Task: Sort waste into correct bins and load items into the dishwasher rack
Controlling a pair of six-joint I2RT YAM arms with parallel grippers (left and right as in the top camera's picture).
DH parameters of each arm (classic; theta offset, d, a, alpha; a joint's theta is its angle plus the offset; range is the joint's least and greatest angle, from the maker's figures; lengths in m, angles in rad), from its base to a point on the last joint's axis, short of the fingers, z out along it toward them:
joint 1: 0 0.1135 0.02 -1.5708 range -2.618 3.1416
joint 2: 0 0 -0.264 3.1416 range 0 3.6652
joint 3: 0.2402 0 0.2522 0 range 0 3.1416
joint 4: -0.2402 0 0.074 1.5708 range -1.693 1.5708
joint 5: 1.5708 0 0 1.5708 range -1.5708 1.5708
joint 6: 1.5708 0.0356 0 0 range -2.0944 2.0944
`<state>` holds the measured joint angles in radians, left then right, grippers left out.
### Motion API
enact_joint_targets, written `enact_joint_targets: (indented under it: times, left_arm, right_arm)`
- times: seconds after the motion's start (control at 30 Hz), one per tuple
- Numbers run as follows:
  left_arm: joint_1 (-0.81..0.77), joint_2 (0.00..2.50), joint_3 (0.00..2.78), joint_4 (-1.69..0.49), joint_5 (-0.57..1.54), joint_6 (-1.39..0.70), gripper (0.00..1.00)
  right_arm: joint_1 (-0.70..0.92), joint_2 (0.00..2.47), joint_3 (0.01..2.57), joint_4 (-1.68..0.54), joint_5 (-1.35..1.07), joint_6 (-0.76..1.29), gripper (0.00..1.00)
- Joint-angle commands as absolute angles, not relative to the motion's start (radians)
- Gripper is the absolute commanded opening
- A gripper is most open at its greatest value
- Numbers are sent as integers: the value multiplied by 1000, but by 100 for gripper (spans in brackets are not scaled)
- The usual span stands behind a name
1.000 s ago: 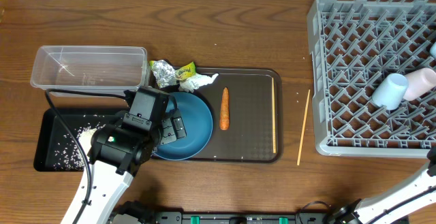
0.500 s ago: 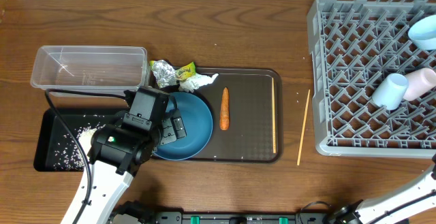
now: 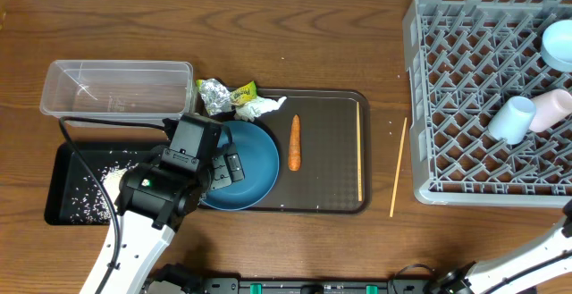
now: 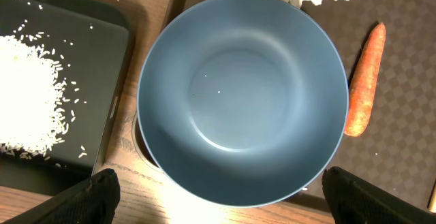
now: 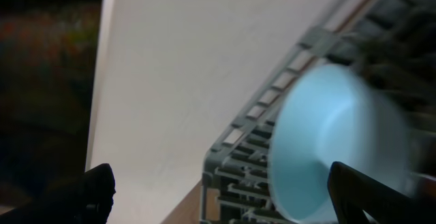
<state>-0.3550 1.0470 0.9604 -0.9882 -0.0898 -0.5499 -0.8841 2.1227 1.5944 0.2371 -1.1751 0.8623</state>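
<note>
Left end effector (image 4: 218, 203) is released, fingers wide apart on either side of the near rim of the dark bowl (image 4: 242, 98). I cannot tell whether they touch it. The bowl is upright and holds a few rice specks. It sits on the left end of the brown tray (image 3: 331, 178), hanging over the tray's edge.

The carrot (image 3: 295, 142) lies on the brown tray just right of the bowl. The tissue (image 3: 259, 108) and wrapper (image 3: 219, 93) are at the tray's top-left corner, touching each other.

The rice (image 4: 27, 94) is piled in the black tray (image 3: 67, 164), left of the bowl. The clear tub (image 3: 116, 88) is behind that tray.

One chopstick (image 3: 359, 151) is on the brown tray's right side. The second chopstick (image 3: 398, 167) is on the table (image 3: 313, 26), between tray and rack (image 3: 465, 79).

Right end effector (image 5: 225, 186) is released, with the light bowl (image 5: 334, 142) blurred close in front of it. The light bowl is in the rack at its far right edge. The cup (image 3: 512, 120) lies on its side in the rack, beside a pink cup (image 3: 551, 109).
</note>
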Motion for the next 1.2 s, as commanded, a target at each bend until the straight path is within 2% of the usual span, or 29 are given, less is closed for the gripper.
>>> enact_joint_targets:
  times: [0.0,0.17,0.23,0.33,0.4,0.47,0.67,1.17]
  left_arm:
    - [-352,1045,973,-991,-109,-548,98]
    - [-352,1045,973,-991,-109,-548,98]
    - [-352,1045,973,-991,-109,-548,98]
    - [-352,1045,973,-991,-109,-548,98]
    - [-352,1045,973,-991,-109,-548,98]
    - [-352,1045,973,-991,-109,-548,98]
    - [-352,1045,973,-991,-109,-548,98]
    - [-352,1045,973,-991,-109,-548,98]
  right_arm:
    - [-809,1993,1600,226,-1195,757,99]
    - [-716,1849,1600,18,-1047,554,99]
    - [-666,1775,1600,-178,-846,408,99]
    - [-562,1687,1600,-411,-346,242,99]
    - [-478,1670,1600,-466,-30,148,99]
    - [-406,1679,1600,-481,162,85,99]
    - [-311,1748,1602,-463,271,35,99]
    - [-343,1948,1604,-395,366,-156,99]
